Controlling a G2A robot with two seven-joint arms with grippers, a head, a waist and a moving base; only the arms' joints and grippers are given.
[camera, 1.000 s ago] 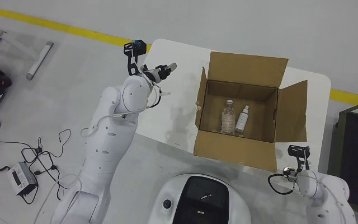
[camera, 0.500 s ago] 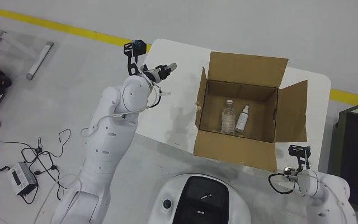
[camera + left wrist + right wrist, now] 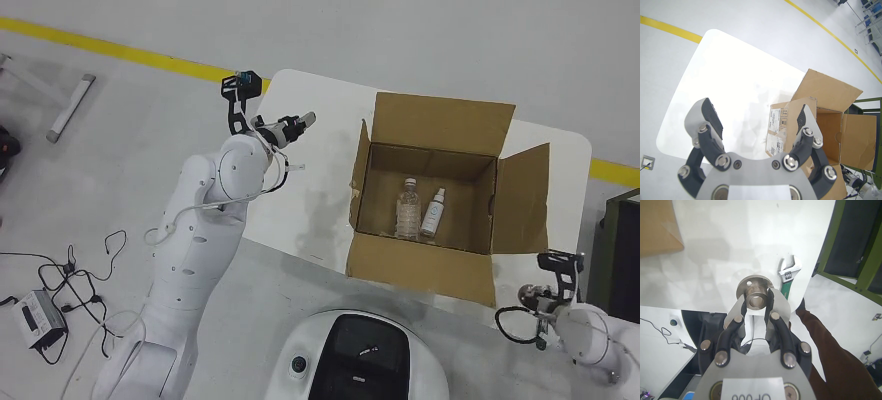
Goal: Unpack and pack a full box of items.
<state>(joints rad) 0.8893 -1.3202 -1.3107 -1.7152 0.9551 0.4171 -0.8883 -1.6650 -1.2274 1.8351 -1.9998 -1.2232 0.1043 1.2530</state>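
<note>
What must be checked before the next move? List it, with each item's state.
1. Right gripper shut on the metal flange: ok.
2. Flange resting on the table: cannot tell.
3. Wrench clear of the flange: ok.
4. Left gripper open, empty: ok.
5. Box flaps open: ok.
6. Box unpacked: not ok; clear bottle and spray bottle lie inside.

The box is matt brown corrugated cardboard with white paper labels. Inside lie a clear plastic bottle and a white plastic spray bottle. The table is smooth, glossy white. The left gripper has bare metal fingers and rough black rubber pads. The flanged bushing in the right gripper is brushed steel; the adjustable wrench has a shiny metal head and green coated handle.
</note>
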